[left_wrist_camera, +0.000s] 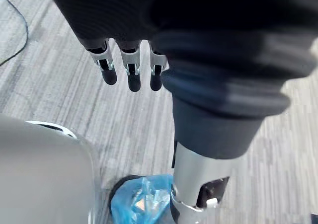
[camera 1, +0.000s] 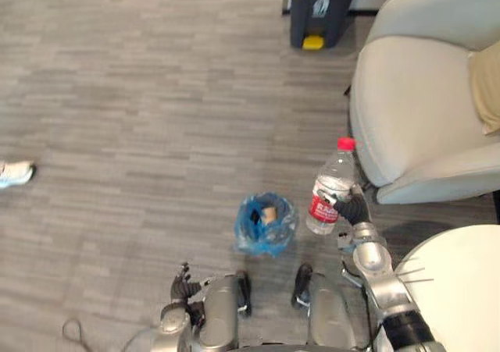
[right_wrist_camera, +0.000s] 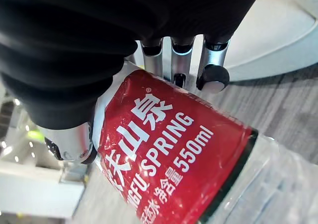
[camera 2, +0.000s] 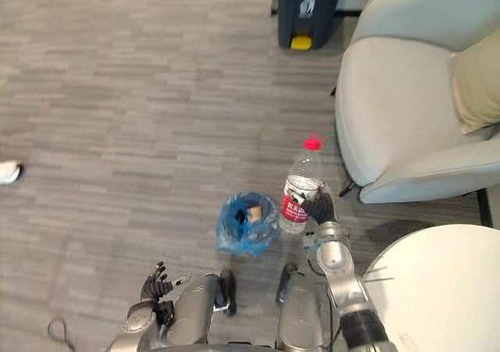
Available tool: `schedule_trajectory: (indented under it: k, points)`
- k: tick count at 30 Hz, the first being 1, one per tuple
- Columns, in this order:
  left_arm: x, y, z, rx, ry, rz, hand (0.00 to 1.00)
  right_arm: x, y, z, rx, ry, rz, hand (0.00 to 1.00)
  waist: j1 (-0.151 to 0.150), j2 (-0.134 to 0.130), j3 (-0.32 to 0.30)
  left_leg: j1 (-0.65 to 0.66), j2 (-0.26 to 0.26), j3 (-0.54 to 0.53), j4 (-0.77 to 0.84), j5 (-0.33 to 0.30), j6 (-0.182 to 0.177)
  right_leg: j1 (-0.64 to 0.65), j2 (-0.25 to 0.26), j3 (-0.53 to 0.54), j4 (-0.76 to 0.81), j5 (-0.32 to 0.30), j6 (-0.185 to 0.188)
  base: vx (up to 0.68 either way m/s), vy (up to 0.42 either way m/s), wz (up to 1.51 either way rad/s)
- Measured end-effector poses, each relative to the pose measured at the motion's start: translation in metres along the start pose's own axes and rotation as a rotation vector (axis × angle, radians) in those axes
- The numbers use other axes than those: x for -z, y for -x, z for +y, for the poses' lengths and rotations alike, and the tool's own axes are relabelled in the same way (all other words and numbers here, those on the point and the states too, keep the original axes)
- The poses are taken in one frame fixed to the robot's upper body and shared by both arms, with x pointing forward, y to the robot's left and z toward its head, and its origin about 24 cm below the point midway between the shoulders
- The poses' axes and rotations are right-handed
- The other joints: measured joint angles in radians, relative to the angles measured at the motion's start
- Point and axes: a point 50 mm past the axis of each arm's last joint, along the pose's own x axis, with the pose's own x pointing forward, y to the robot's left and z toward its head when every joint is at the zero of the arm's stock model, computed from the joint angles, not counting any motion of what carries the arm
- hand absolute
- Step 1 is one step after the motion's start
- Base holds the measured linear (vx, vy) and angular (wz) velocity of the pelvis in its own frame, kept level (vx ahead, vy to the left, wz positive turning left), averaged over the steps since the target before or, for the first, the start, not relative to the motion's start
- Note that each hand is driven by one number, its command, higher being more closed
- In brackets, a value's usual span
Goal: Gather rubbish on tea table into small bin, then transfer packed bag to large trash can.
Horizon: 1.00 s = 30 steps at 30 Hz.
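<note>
A clear plastic bottle (camera 1: 330,186) with a red cap and red label is standing nearly upright in the right hand (camera 1: 354,209), at about 2 o'clock from the small bin (camera 1: 251,239). That bin, lined with a blue bag, is sitting on the carpet and holding a tan scrap (camera 1: 269,214). The dark, yellow-lidded large trash can (camera 1: 316,12) is standing well apart at 12 o'clock.

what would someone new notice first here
The clear water bottle with red cap and label, gripped in the right hand above the grey carpet. On the floor just left of it sits the blue-lined small bin, and farther off a dark trash can with a yellow lid stands beside a pale armchair.
</note>
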Motion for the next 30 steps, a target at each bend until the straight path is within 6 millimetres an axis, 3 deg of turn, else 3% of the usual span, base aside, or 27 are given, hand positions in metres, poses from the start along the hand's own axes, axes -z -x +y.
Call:
schedule_trajectory:
  k: [4, 8, 10, 12, 16, 23, 26, 27, 30]
  points:
    - [-0.012, -0.01, -0.006, -0.008, 0.006, -0.021, 0.0, -0.016, -0.029, 0.009, -0.032, 0.11, -0.048, 1.0, 0.002, 0.021, 0.049, -0.142, 0.011, 0.001, 0.025, -0.011, 0.017, -0.144, 0.006, 0.0, 0.027, 0.037, -0.015, -0.18, 0.014, 0.01]
    - [-0.046, -0.023, -0.015, -0.008, 0.042, -0.114, 0.0, -0.04, -0.054, 0.005, 0.009, 0.147, -0.109, 1.0, 0.035, 0.043, 0.078, -0.342, 0.05, 0.018, 0.163, -0.061, 0.045, -0.332, 0.032, 0.047, 0.085, 0.069, -0.017, -0.24, 0.084, -0.32]
    - [-0.081, -0.03, -0.023, -0.016, 0.098, -0.202, 0.0, -0.07, -0.067, -0.003, 0.07, 0.142, -0.201, 1.0, 0.053, 0.047, 0.101, -0.493, 0.071, 0.028, 0.25, -0.075, 0.066, -0.475, 0.035, 0.068, 0.135, 0.079, -0.01, -0.28, 0.084, -0.26]
    - [-0.112, -0.033, -0.029, -0.018, 0.149, -0.29, 0.0, -0.095, -0.075, -0.012, 0.132, 0.131, -0.276, 1.0, 0.053, 0.048, 0.136, -0.593, 0.078, 0.028, 0.299, -0.079, 0.074, -0.571, 0.029, 0.075, 0.173, 0.082, -0.007, -0.23, 0.05, -0.03]
    - [-0.165, -0.024, -0.041, -0.001, 0.267, -0.471, 0.0, -0.137, -0.085, -0.033, 0.279, 0.112, -0.388, 1.0, 0.056, 0.047, 0.17, -0.795, 0.082, 0.027, 0.389, -0.072, 0.082, -0.767, -0.003, 0.077, 0.268, 0.088, -0.006, -0.13, 0.029, 0.18]
    - [-0.193, -0.01, -0.037, -0.001, 0.398, -0.593, 0.0, -0.198, -0.091, -0.048, 0.373, 0.078, -0.558, 1.0, 0.066, 0.047, 0.17, -0.942, 0.079, 0.021, 0.46, -0.059, 0.098, -0.913, -0.027, 0.087, 0.347, 0.085, -0.009, -0.06, 0.03, 0.08]
    - [-0.199, -0.006, -0.04, 0.018, 0.438, -0.618, 0.0, -0.209, -0.092, -0.049, 0.388, 0.073, -0.586, 1.0, 0.083, 0.047, 0.17, -0.97, 0.079, 0.022, 0.454, -0.056, 0.098, -0.941, -0.028, 0.086, 0.346, 0.085, -0.008, -0.08, 0.027, 0.03]
    - [-0.199, -0.005, -0.04, 0.019, 0.441, -0.62, 0.0, -0.21, -0.093, -0.048, 0.383, 0.077, -0.587, 0.0, 0.085, 0.047, 0.17, -0.973, 0.079, 0.021, 0.452, -0.055, 0.098, -0.944, -0.028, 0.085, 0.346, 0.085, -0.008, -0.09, 0.034, 0.07]
    - [-0.199, -0.005, -0.041, 0.021, 0.442, -0.622, 0.0, -0.206, -0.096, -0.039, 0.351, 0.105, -0.572, 0.0, 0.086, 0.047, 0.17, -0.975, 0.078, 0.02, 0.437, -0.041, 0.1, -0.946, -0.03, 0.078, 0.339, 0.085, -0.008, -0.06, 0.029, 0.07]
